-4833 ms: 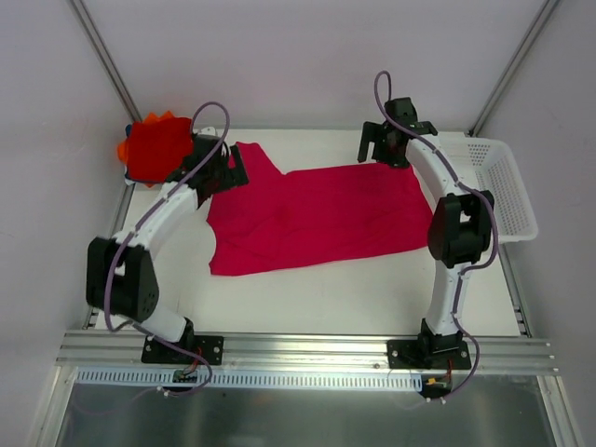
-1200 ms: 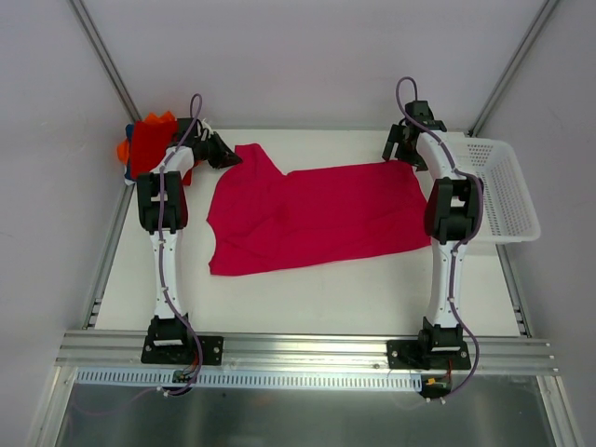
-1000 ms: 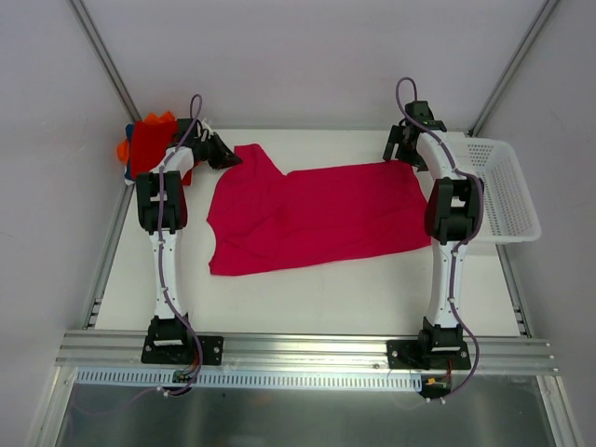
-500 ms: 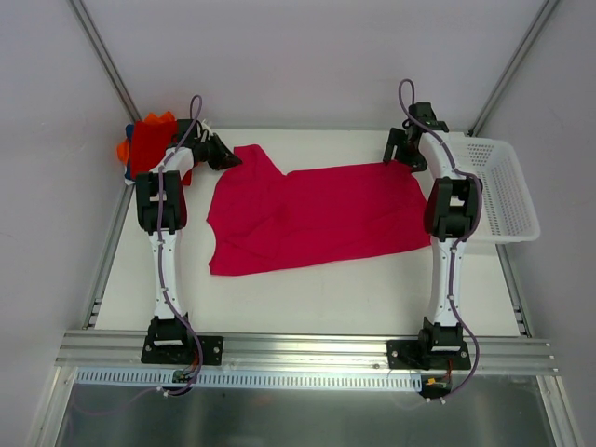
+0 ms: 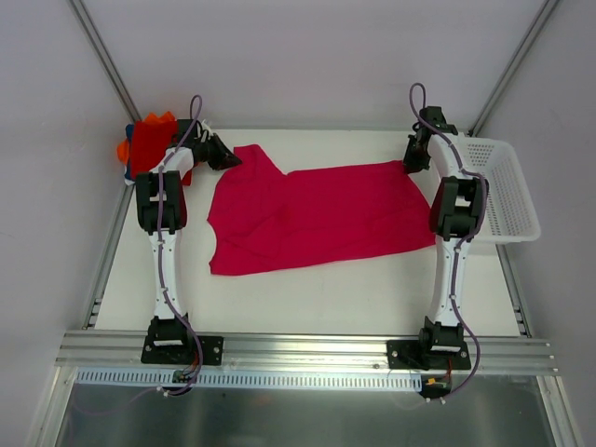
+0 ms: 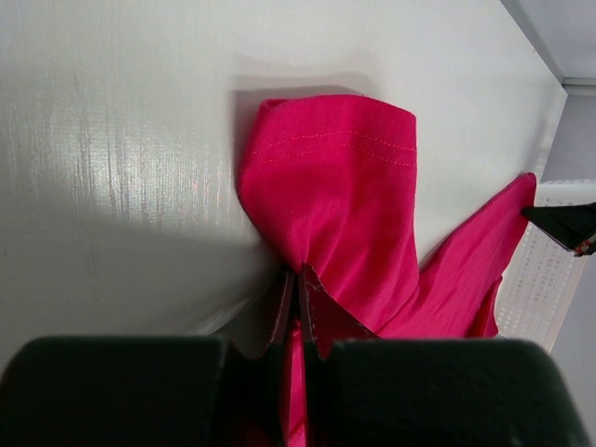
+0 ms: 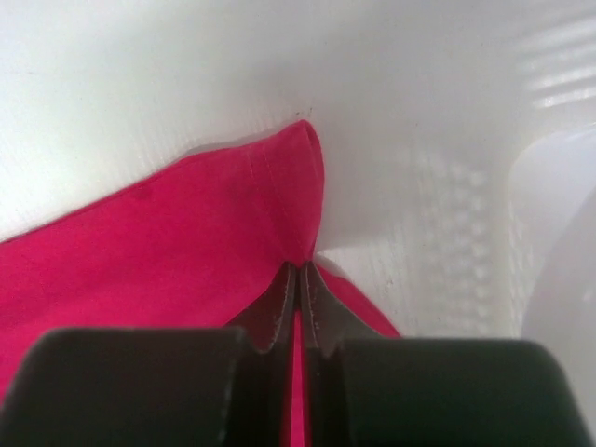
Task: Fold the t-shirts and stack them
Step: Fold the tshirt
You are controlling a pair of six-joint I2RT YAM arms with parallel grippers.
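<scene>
at the far left corner of the surface (image 5: 307, 298) sits a pile of folded shirts (image 5: 149, 147), bright red over orange. just right of it the left hand (image 6: 298, 279) is closed on a sleeve of the crimson-pink t-shirt (image 5: 317, 214), its two fingers pinched together with a fold of cloth between them (the stitched cuff stands up beyond the tips). the shirt lies spread flat across the middle of the surface, between the two arms, with its far left and far right corners each at a hand. it looks thin, light and limp, so it will likely sag and crease wherever it is not held. a pinch on a stitched edge or corner seems the safest hold, since the doubled seam is less likely to slip out. at the far right corner of the cloth the right hand (image 7: 300, 275) is likewise clamped on a stitched corner, fingers together. beyond it, at the right edge, stands the white basket (image 5: 507, 191), just clear of the shirt.
</scene>
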